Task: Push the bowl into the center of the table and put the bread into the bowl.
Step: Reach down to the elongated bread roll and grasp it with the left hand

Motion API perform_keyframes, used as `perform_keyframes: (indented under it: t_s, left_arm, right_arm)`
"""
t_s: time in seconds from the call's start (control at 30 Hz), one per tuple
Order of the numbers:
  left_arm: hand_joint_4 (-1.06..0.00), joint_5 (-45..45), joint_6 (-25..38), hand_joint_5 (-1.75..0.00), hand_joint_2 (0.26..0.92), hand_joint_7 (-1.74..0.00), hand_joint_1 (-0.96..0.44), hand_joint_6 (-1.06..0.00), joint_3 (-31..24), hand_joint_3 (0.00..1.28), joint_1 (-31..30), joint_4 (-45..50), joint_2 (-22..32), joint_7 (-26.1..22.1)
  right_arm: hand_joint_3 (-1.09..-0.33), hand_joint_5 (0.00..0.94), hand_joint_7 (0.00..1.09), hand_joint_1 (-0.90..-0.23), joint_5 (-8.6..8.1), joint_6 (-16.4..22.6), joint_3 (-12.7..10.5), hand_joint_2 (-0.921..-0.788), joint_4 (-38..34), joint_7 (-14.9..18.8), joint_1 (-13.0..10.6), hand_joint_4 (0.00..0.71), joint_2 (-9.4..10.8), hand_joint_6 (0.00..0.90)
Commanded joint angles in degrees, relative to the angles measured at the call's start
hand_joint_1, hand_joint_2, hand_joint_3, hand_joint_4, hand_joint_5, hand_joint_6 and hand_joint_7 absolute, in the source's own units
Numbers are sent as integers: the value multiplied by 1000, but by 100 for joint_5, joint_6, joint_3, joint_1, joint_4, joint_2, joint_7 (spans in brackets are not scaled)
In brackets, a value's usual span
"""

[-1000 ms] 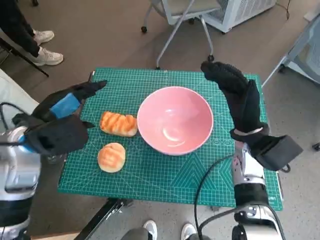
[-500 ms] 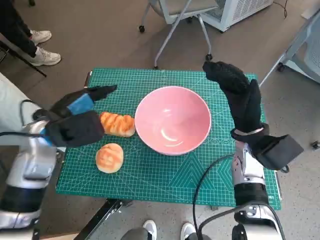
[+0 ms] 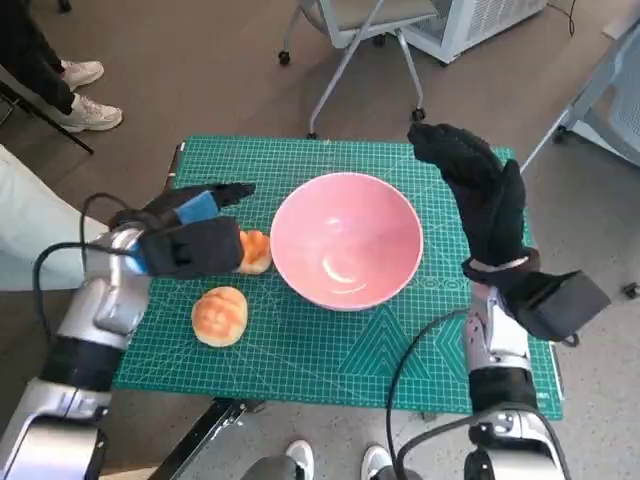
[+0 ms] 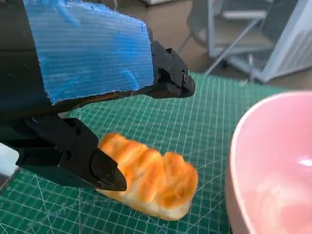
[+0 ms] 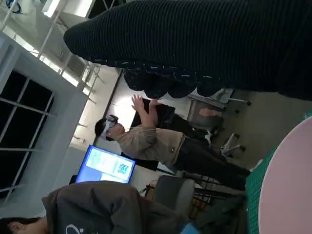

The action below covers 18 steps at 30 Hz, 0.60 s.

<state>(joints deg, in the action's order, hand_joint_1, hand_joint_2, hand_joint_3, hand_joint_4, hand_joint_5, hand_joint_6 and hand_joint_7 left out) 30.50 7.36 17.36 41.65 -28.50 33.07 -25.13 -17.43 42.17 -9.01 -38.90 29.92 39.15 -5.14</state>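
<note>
While our left hand (image 3: 190, 240) hovers with fingers spread wide and holding nothing above the long bread (image 4: 148, 176), that loaf lies with its long axis across the mat (image 3: 330, 370), one end pointing at the bowl (image 3: 346, 254) just beside it, and a round bun (image 3: 220, 315) sits nearer us toward the left edge. We see the bowl upright near the mat's middle, open green mat before it. Our right hand (image 3: 480, 195) stands by the bowl's right rim, fingers extended, empty.
</note>
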Motion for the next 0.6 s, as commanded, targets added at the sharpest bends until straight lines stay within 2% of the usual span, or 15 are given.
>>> perform_keyframes:
  t_s: [0.03, 0.23, 0.43, 0.6]
  left_arm:
    - [-200, 63, -71, 0, 800, 0, 129, -355, 152, 17, 328, -723, -91, -73]
    - [-198, 109, -242, -2, 801, -4, 106, -360, 303, 17, 647, -1622, -231, 2]
    - [-215, 214, -333, -9, 814, -6, 95, -369, 460, 24, 791, -2123, -345, 127]
    - [-285, 339, -374, -18, 839, -27, 87, -446, 635, 39, 862, -2466, -408, 264]
  right_arm:
    - [-744, 2, 461, -661, 2, -92, -35, -921, 15, -26, -210, 220, -36, 119]
    - [-746, 2, 471, -662, 15, -88, -49, -921, 55, -82, -257, 219, -54, 123]
    - [-746, 3, 478, -663, -4, -109, -39, -921, 102, -105, -281, 221, -39, 124]
    - [-745, 3, 481, -663, -26, -125, -37, -921, 139, -105, -297, 222, -24, 124]
